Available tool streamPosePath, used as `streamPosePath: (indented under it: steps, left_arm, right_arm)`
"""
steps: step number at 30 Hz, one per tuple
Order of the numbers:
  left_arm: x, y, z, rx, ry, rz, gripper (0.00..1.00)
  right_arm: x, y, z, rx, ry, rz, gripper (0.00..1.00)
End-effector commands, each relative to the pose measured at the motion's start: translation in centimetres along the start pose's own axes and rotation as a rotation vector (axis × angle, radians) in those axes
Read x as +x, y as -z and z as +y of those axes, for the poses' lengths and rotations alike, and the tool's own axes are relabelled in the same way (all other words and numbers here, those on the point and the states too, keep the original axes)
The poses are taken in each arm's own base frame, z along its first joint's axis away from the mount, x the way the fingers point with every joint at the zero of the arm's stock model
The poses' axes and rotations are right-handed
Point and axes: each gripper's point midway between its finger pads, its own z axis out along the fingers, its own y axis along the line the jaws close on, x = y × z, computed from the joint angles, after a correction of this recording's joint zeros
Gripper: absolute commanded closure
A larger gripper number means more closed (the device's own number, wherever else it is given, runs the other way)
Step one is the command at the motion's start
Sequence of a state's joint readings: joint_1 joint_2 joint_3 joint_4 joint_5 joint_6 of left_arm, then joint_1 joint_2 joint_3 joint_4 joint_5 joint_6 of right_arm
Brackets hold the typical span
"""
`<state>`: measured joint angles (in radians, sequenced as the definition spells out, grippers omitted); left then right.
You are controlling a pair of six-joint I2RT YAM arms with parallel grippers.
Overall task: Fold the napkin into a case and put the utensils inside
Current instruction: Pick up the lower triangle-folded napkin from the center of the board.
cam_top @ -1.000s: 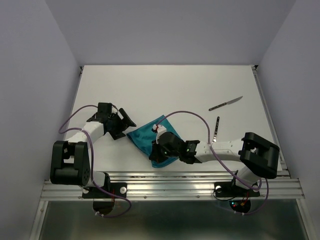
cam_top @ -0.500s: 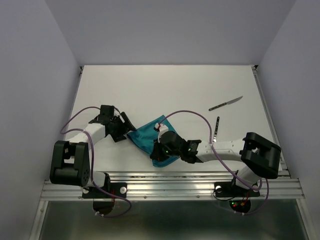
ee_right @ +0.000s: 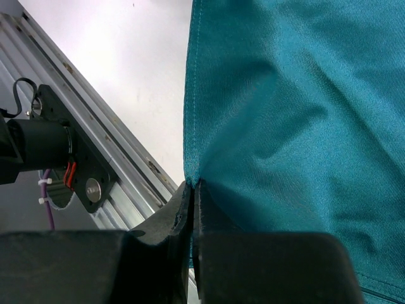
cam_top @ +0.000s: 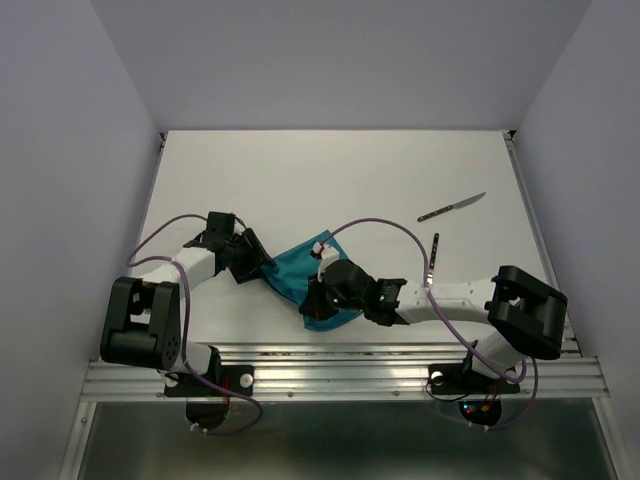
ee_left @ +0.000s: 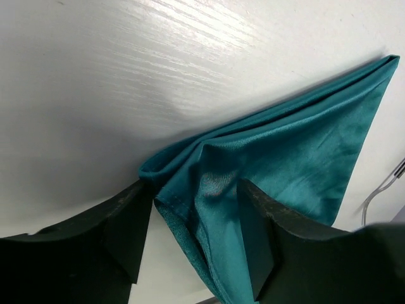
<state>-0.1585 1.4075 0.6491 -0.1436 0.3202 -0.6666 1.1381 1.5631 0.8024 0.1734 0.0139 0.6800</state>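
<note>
Between left gripper [ee_left: 195, 218] jaws: napkin [ee_left: 297, 139] corner | right gripper [ee_right: 192, 206] pinches napkin edge

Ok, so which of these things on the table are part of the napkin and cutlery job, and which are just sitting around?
Part of the job: napkin, fork, knife, left tool astride the napkin's corner, right tool pinching its edge.
Just there: purple cables, metal rail at the near edge.
</note>
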Motion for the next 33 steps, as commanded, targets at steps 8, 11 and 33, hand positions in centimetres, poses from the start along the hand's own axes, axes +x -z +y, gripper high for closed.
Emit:
streamPosePath:
  steps: [8, 11, 33]
  left_arm:
    - [-0.4, 0.2, -0.6, 0.003, 0.011, -0.022, 1.0]
    - [-0.1, 0.4, -0.6, -0.003, 0.033, -0.011, 1.0]
    - [-0.4, 2.0, 0.2, -0.084, 0.092, -0.056, 1.0]
  right_arm:
    - [-0.6, 0.2, 0.9, -0.056, 0.012, -0.013, 0.99]
    - [0.1, -0.6, 0.4, -0.023, 0.042, 0.037, 0.95]
    - [-3.5, -5.7, 1.3, 0.365, 0.259, -0.068, 0.24]
